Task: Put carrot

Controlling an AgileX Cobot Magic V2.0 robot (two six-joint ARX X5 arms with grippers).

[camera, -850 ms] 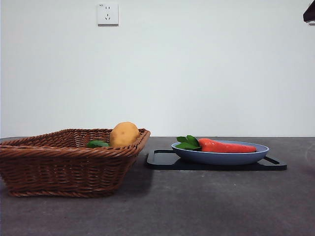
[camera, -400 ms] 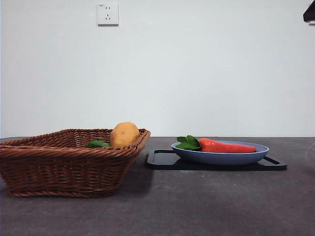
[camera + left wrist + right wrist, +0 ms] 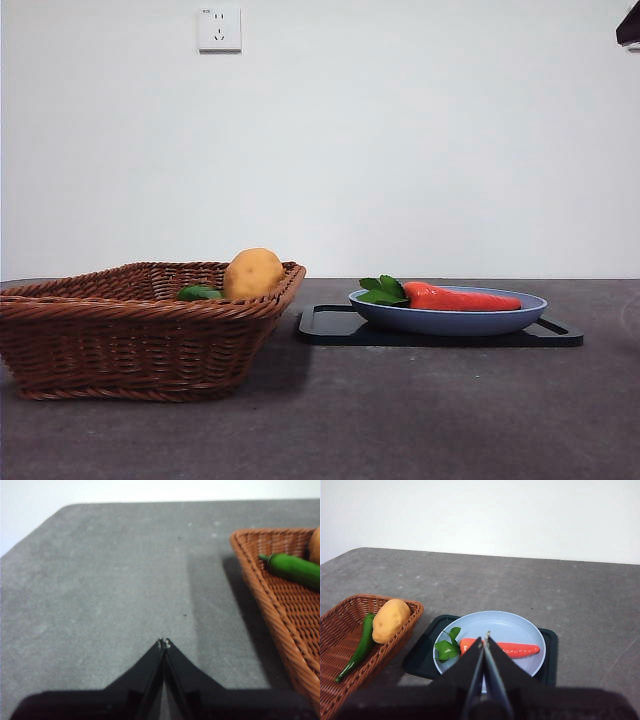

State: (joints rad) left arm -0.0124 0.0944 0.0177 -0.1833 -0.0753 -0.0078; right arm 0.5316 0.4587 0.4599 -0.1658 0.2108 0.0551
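Front view shows the long orange-red carrot with green leaves lying in a shallow blue oval plate on a flat black tray, beside a brown wicker basket holding a yellow-brown potato and a slim green pepper. Right gripper is held back from the plate, jaws pressed together; left gripper, likewise closed, hangs over bare grey table beside the basket.

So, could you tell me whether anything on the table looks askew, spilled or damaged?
Nothing stands out. The carrot lies flat in the blue plate on the black tray; the potato and green pepper rest inside the wicker basket. Both grippers are shut, clear of everything.
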